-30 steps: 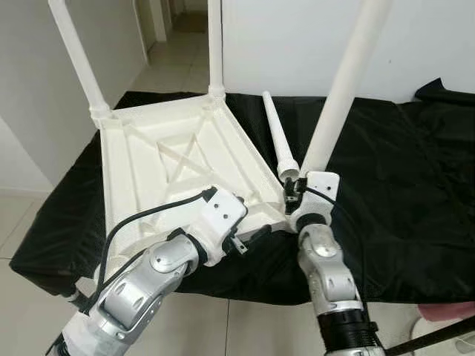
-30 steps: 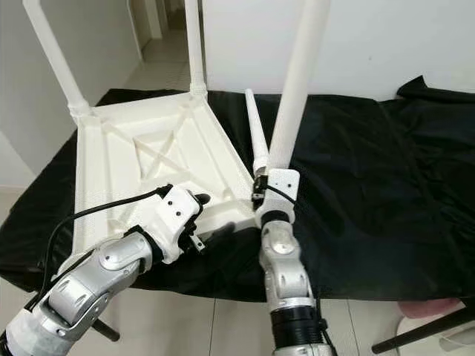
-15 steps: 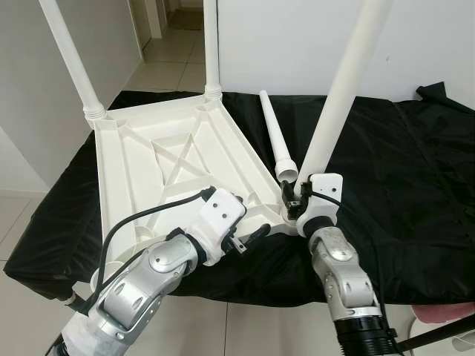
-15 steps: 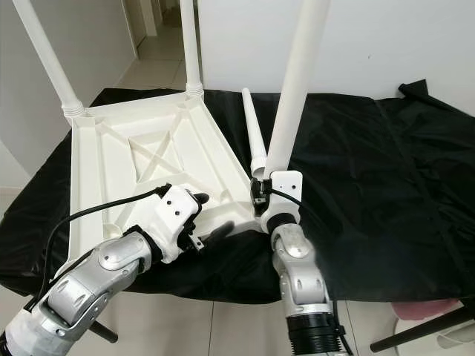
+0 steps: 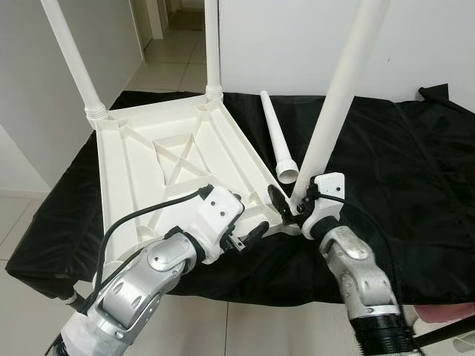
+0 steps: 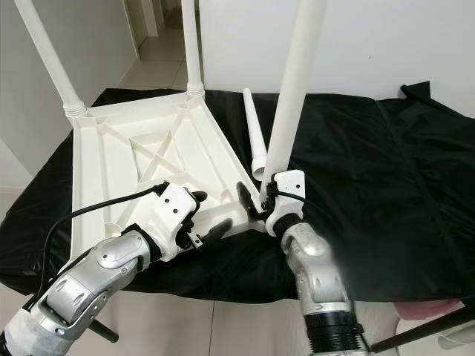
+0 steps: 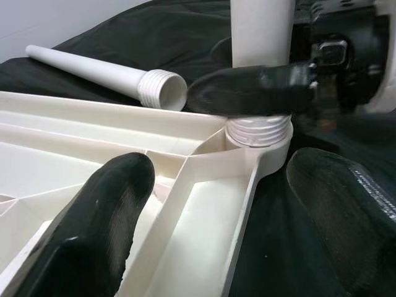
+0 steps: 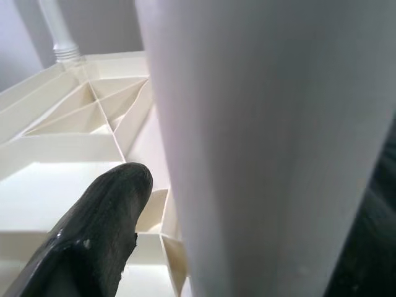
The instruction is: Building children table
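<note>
Inverted children's table [image 5: 171, 159] on a black-draped surface [image 5: 415, 185], third leg [image 5: 338, 104] at its near corner socket.
The right pincer [image 5: 291, 205] is open around the leg's base; the left pincer [image 5: 252, 231], fingers spread, straddles the table's near rim. The left wrist view reveals the leg's threaded end seated in the socket; the head views show a loose fourth leg [image 5: 276, 137] lying alongside.

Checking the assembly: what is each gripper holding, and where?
Right gripper holds nothing, its fingers open around the table leg just above its threaded base; left gripper holds nothing.
</note>
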Tool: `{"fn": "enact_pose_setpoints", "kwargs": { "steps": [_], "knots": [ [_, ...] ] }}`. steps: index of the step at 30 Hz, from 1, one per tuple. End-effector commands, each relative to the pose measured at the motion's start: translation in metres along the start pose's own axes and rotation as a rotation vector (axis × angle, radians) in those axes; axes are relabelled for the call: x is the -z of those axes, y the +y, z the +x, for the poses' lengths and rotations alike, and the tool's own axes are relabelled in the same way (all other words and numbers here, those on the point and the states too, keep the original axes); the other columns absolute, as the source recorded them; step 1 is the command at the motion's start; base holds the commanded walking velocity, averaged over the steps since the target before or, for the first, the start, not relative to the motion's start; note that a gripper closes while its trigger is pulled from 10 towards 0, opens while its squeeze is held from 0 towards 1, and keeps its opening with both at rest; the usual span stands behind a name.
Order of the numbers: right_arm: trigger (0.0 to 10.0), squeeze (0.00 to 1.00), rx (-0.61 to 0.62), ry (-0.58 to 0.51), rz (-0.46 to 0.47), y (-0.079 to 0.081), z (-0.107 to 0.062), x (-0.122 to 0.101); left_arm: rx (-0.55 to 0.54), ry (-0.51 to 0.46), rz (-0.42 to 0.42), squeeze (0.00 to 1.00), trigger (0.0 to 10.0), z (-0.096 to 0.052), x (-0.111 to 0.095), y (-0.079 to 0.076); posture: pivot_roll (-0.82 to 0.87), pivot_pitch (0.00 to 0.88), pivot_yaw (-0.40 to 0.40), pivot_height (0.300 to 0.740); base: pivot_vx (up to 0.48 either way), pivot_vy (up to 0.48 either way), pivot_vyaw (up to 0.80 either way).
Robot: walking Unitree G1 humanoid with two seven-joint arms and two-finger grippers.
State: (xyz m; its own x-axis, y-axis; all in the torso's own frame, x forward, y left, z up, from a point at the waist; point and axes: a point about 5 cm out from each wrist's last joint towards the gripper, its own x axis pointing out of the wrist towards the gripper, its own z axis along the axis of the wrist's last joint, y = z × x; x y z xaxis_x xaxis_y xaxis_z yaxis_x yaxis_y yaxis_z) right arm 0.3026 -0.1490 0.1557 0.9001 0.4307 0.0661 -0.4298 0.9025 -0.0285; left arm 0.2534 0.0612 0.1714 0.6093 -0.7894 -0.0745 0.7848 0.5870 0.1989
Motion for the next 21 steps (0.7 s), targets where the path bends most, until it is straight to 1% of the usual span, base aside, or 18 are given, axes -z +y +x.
{"fn": "enact_pose_setpoints", "kwargs": {
  "steps": [1,2,5,7,10,12,15,16,18,19,21],
  "knots": [
    [10.0,0.0,-0.047,-0.009,-0.01,-0.001,0.001,-0.001,0.075,0.003,0.008,0.0,10.0,0.001,0.0,0.0,0.0,0.027,0.045,0.74,0.0,0.0,0.0],
    [10.0,0.0,-0.109,0.002,-0.038,-0.008,0.001,-0.001,0.077,0.001,0.009,0.0,10.0,0.001,0.0,0.0,0.0,0.025,0.047,0.74,0.0,0.0,0.0],
    [10.0,0.0,-0.14,0.003,-0.054,-0.012,0.002,-0.002,0.077,0.0,0.011,0.0,10.0,0.002,-0.001,0.001,0.0,0.024,0.049,0.74,0.0,0.0,0.0],
    [10.0,0.0,-0.19,0.014,-0.082,-0.017,0.005,-0.001,0.082,-0.001,0.011,0.0,10.0,0.002,-0.001,0.0,-0.01,0.023,0.052,0.74,0.0,0.0,0.0],
    [10.0,0.0,-0.226,0.023,-0.093,-0.017,0.006,-0.001,0.088,-0.002,0.012,0.0,10.0,0.003,-0.001,-0.001,-0.01,0.021,0.054,0.74,0.0,0.0,0.0],
    [10.0,0.0,-0.282,0.046,-0.124,-0.019,0.011,0.001,0.11,-0.001,0.013,0.0,10.0,0.003,-0.001,-0.003,0.0,0.018,0.055,0.74,0.0,0.0,0.0],
    [10.0,0.0,-0.301,0.058,-0.137,-0.02,0.013,0.002,0.123,0.002,0.013,0.0,10.0,0.003,-0.001,-0.005,0.0,0.018,0.054,0.74,0.0,0.0,0.0],
    [6.0,0.0,-0.337,0.085,-0.155,-0.022,0.018,0.005,0.139,0.012,0.014,0.0,10.0,0.002,0.001,-0.007,0.0,0.012,0.052,0.74,0.0,0.0,0.0],
    [6.0,0.0,-0.344,0.094,-0.15,-0.023,0.019,0.007,0.141,0.015,0.015,0.0,10.0,0.002,0.002,-0.008,0.0,0.012,0.052,0.74,0.0,0.0,0.0],
    [1.1,0.0,-0.348,0.102,-0.157,-0.025,0.021,0.008,0.141,0.019,0.015,0.0,10.0,0.002,0.003,-0.008,0.01,0.01,0.051,0.74,0.0,0.0,0.0],
    [1.1,0.0,-0.349,0.105,-0.162,-0.026,0.022,0.009,0.14,0.021,0.015,0.0,10.0,0.002,0.004,-0.008,0.01,0.01,0.051,0.74,0.0,0.0,0.0]
  ]
}}
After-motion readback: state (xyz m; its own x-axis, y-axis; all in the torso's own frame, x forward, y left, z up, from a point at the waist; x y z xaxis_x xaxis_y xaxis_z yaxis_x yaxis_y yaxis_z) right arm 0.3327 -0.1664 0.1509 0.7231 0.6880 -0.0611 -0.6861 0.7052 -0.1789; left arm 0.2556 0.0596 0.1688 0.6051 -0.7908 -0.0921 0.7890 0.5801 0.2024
